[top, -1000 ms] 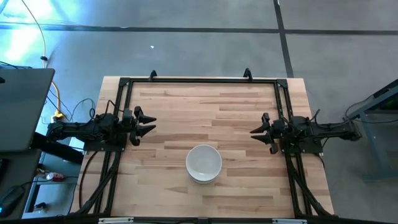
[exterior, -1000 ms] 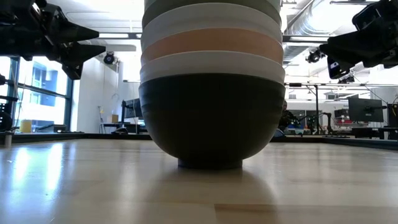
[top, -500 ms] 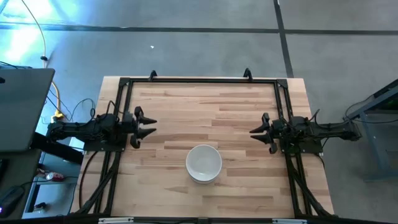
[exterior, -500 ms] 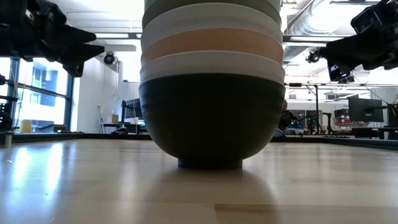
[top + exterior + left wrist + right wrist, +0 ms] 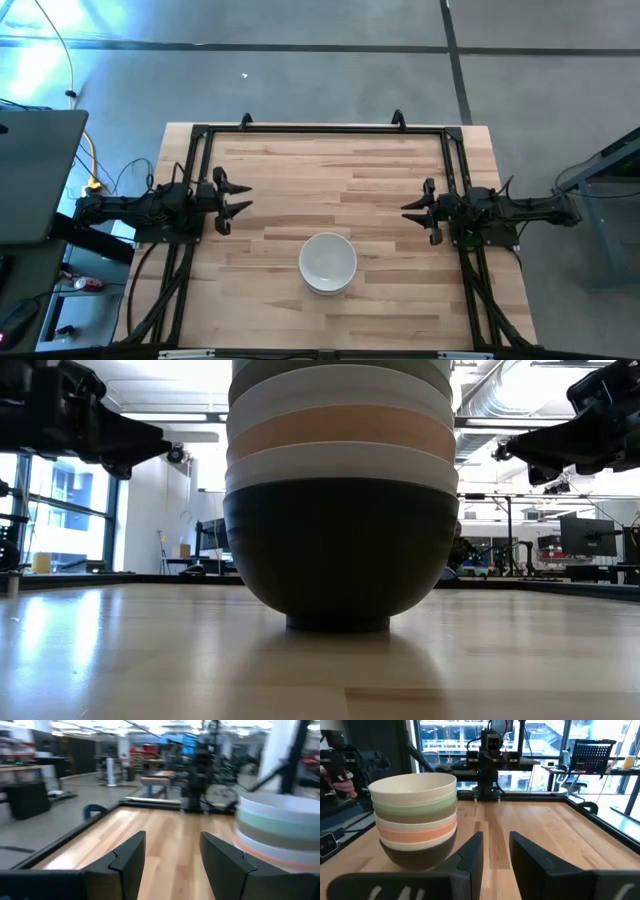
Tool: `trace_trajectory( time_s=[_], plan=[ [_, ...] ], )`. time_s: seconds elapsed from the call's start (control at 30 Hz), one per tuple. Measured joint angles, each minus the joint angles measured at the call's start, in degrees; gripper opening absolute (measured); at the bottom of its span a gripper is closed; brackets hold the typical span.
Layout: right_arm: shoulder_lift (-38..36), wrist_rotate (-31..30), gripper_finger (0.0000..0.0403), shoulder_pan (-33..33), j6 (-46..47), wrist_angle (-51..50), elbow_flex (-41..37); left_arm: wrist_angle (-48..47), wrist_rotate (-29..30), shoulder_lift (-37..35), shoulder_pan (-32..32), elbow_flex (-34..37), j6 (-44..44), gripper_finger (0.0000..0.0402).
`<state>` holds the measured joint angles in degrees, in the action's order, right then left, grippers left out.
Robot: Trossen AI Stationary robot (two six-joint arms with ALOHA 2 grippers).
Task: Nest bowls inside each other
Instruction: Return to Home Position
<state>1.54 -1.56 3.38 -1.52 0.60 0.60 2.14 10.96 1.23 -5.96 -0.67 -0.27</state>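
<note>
The bowl stack sits low centre in the high view, between the arms and clear of both. At mid-left the left gripper gapes empty. At mid-right the right gripper is empty too, fingers narrowly apart. Neither looks clearly nearer.

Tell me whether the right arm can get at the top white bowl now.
Probably yes. The right hand is open, with only bare table between it and the stack; the top white bowl sits exposed.
</note>
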Motion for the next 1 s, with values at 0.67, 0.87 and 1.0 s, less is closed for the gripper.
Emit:
trace_trajectory(
  time_s=[0.67, 0.87, 1.0],
  plan=[
    [0.0, 1.8, 0.0084, 0.0, 1.2, -0.4, 0.1, 1.2, 9.2, 0.0, 0.0, 0.0, 3.8, 0.0177],
    [0.0, 1.7, 0.0084, 0.0, 1.5, -0.2, 0.1, 1.2, 0.9, 0.0, 0.0, 0.0, 7.4, 0.0177],
    [0.0, 1.7, 0.0084, 0.0, 1.5, -0.2, 0.1, 1.1, -4.0, 0.0, 0.0, 0.0, 7.4, 0.0177]
  ],
)
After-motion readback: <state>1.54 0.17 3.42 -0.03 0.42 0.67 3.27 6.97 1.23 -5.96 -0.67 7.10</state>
